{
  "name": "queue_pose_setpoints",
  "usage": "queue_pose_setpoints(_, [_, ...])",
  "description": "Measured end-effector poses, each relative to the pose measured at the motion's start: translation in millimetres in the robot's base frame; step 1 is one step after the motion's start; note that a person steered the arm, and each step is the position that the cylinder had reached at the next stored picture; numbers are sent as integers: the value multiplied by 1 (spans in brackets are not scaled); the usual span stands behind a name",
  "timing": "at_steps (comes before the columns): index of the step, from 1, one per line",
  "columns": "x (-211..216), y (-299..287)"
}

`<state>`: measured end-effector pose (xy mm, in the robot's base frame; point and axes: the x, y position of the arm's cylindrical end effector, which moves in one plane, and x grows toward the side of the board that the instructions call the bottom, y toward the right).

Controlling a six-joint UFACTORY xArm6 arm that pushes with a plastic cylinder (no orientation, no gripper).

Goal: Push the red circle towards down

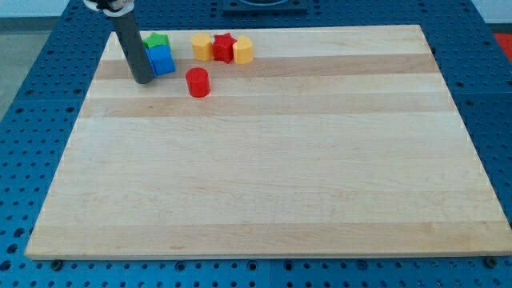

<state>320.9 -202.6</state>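
Red round plastic circle block [198,82] stands upright near the top of the wooden board [264,160], just below a row of a yellow block [202,46], a red star block [223,47] and another yellow block [243,50]. It is round, so it has no long side and points no way. My tip [142,80] is a bare rod with nothing to open or shut; it sits to the view's left, touching the blue block [162,60] under the green block [156,40]. I think it should go above the circle, then push straight down through its middle.
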Motion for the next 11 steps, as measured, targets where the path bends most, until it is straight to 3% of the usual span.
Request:
queue_pose_setpoints(1, [0, 36])
queue_pose_setpoints(4, [0, 54])
queue_pose_setpoints(8, [0, 176])
queue_pose_setpoints(10, [0, 184])
queue_pose_setpoints(11, [0, 144])
